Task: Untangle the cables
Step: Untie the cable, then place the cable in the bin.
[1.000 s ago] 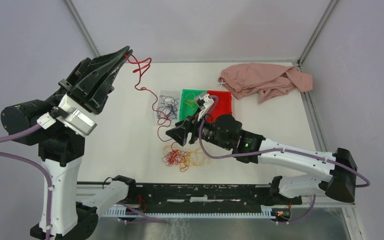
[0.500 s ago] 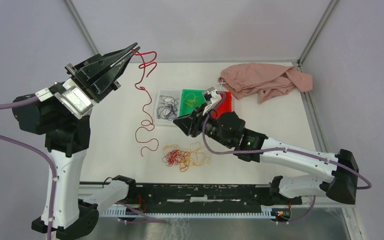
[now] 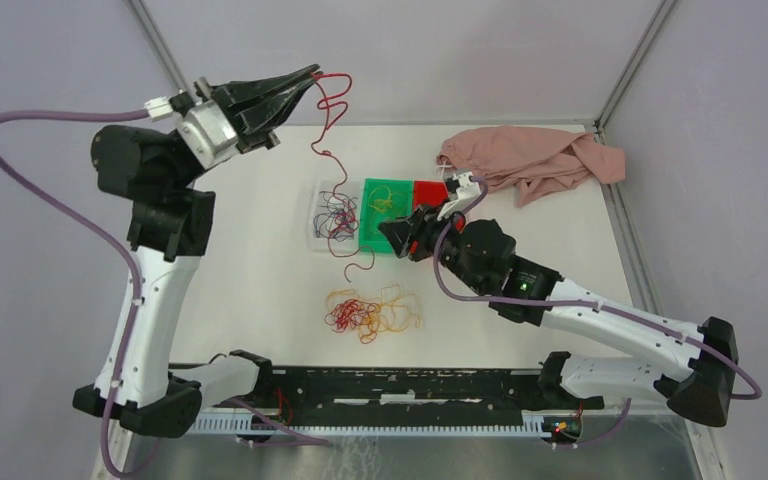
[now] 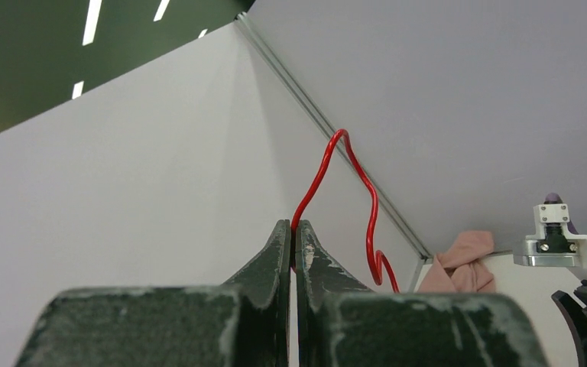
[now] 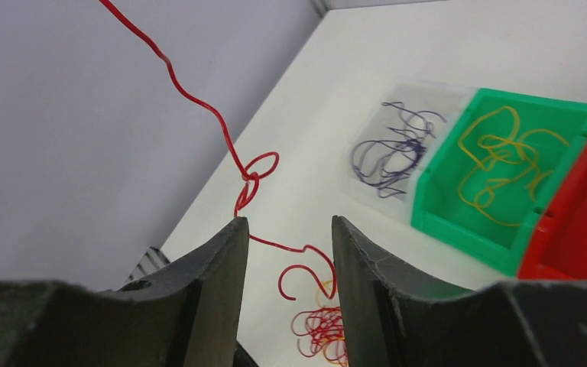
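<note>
White matte worktop [image 3: 260,270]; crumpled pink cloth [image 3: 525,160] far rt. Three plastic bins in a row: clear bin [image 3: 318,238] w/ dark purple strands [image 3: 335,212], green bin [image 3: 372,240] w/ yellow-orange loops [image 3: 382,200], red bin [image 3: 428,193]. L hand [image 3: 312,75] clenched on a kinked red cable [image 3: 328,150], raised high, tail curling down by the clear bin. R hand [image 3: 388,232] released, jaws apart, by the green bin. Red/orange cable tangle [image 3: 370,312] loose, near-centre.

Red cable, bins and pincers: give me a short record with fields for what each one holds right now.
left pincer: shut on red cable, raised high
red cable: hangs down toward clear bin
right pincer: open, empty
clear bin: dark purple cables
green bin: yellow cables
tangle: red and orange, on table before bins
</note>
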Robot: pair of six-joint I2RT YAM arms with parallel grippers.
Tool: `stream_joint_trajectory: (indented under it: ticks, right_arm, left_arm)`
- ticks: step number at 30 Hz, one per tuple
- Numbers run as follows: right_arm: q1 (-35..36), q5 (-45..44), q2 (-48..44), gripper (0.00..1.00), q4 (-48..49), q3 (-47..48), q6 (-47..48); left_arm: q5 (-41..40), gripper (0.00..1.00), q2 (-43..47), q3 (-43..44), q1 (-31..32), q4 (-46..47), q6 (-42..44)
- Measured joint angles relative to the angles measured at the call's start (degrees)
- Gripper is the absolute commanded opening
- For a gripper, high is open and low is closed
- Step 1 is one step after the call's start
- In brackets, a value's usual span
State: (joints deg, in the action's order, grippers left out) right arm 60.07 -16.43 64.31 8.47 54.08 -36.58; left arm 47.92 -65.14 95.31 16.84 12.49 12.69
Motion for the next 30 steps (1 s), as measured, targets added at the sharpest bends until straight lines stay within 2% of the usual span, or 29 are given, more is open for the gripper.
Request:
stream_joint_trajectory:
  ticks: [10,16,22,30]
  right_arm:
    - [-2.43,-19.63,-5.60,0.50,-13.90,-0.39,0.33]
    - [-5.27,-27.58,-10.51,0.47,-19.52,-2.27,0.39]
    - [-10.78,-27.85,-11.65,0.43,-22.18,-4.76,0.42]
    - [-17.42,-22.51,-10.10,0.36,-23.52,-6.03,-0.02]
  left_arm:
    - [-4.92,0.03,-11.98,4.83,12.72,-3.96,5.07]
    - [-7.02,0.03,-19.67,9.33,17.29,-5.38,9.42]
    - [-8.33,0.03,-25.00,12.02,18.23,-5.90,12.48]
    - [-9.11,0.03,-28.85,12.44,18.40,-6.51,17.73]
